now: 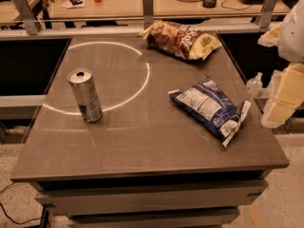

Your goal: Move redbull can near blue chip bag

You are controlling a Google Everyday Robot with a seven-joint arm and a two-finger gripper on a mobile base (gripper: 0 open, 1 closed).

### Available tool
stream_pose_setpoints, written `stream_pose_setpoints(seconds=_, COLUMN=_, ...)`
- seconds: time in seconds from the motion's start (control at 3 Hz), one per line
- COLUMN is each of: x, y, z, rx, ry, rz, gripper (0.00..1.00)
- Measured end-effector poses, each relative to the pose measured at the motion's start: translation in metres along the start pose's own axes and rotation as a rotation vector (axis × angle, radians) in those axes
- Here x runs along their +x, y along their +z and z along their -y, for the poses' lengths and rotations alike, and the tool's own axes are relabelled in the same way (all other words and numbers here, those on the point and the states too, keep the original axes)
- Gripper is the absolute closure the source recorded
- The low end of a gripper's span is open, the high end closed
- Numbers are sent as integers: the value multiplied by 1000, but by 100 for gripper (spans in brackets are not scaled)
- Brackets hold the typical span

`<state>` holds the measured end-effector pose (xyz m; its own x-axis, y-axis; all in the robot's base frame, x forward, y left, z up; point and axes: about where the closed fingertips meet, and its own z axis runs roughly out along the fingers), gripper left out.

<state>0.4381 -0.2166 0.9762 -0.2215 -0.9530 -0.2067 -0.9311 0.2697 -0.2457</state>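
At nine o'clock on the grey table [142, 141], the redbull can [85, 95] stands upright with its pull-tab top showing, its base on the line of a pale ring [145, 75] marked on the top. The blue chip bag [211, 106] lies flat at the can's three o'clock, well apart from it. A brown and yellow chip bag [183, 39] lies at the table's one o'clock. The gripper [284, 96] hangs beyond the table's three o'clock edge; it is fully open.
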Motion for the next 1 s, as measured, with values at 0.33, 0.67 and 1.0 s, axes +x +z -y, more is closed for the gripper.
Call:
stream_pose_setpoints(seconds=0.33, x=0, y=0, z=0, rx=0, ry=0, rz=0, gripper=0)
stream_pose_setpoints(seconds=0.67, x=0, y=-2, z=1, rx=1, ry=14, rz=19, gripper=0)
stream_pose_setpoints(seconds=1.0, x=33, y=20, z=-2, rx=-26, ry=189, rz=104, gripper=0)
